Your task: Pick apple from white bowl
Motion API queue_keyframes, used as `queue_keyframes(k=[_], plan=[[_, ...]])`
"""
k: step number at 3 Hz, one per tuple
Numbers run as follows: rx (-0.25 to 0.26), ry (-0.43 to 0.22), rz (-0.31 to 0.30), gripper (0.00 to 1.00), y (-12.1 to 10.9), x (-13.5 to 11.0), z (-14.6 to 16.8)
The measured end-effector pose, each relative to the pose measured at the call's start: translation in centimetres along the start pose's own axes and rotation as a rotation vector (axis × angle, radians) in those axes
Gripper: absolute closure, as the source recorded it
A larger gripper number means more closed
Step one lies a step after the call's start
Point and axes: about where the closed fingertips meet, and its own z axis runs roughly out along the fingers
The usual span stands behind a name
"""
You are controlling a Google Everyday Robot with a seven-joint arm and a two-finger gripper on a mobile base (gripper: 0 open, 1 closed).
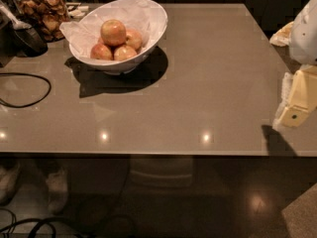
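The white bowl (156,26), lined with crumpled white paper, stands at the back left of the grey table (208,78). The apple (113,31), red-orange over yellow, lies on top of three smaller reddish-yellow apples (124,52) in the bowl. My gripper (296,105), a pale yellow piece under the white arm (305,31), hangs at the right edge of the table, far to the right of the bowl and well above the tabletop. It holds nothing that I can see.
A glass jar of brown snacks (43,10) stands at the back left corner, with a dark scoop-like object (27,37) beside it. A black cable (29,90) loops on the table's left side. The table's front edge (148,155) runs across the view, with floor below.
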Motion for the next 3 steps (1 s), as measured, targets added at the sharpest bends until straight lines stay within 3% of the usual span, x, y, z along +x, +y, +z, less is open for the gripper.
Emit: queue_keyframes(k=[1,3], plan=[[0.0,0.0,0.0,0.0,0.0,0.0,0.0],[-0.002,-0.085,-0.038,0.0,-4.5,-7.0,-2.4]])
